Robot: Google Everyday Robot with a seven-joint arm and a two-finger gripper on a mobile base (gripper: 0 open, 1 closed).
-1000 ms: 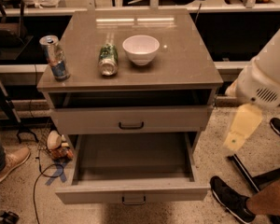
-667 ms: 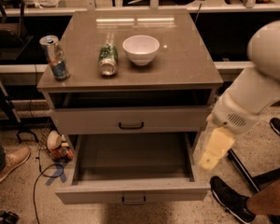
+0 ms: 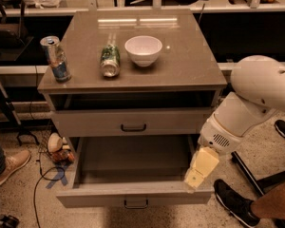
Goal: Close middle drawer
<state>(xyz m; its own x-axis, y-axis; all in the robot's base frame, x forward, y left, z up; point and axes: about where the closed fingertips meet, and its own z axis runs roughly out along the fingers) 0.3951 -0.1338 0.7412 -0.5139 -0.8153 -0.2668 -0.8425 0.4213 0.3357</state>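
Observation:
The middle drawer [image 3: 133, 194] is pulled far out of the grey-tan cabinet. Its bare interior is exposed and its dark bar handle [image 3: 136, 204] sits at the centre of its low front. My gripper [image 3: 197, 175], with yellowish fingers on a white arm [image 3: 256, 99], hangs over the drawer's right front corner, just above its front edge. Whether it touches the drawer I cannot tell. The drawer above [image 3: 133, 122] has the same handle and sticks out slightly.
On the cabinet top [image 3: 190, 65] stand a blue can [image 3: 55, 58], a green can lying on its side [image 3: 109, 60] and a white bowl [image 3: 143, 50]. A person's shoes [image 3: 235, 203] are on the floor at right; another shoe [image 3: 9, 165] and cables are at left.
My arm has swung left and down from beside the cabinet's right side to the open drawer's right front corner. The drawer has not moved.

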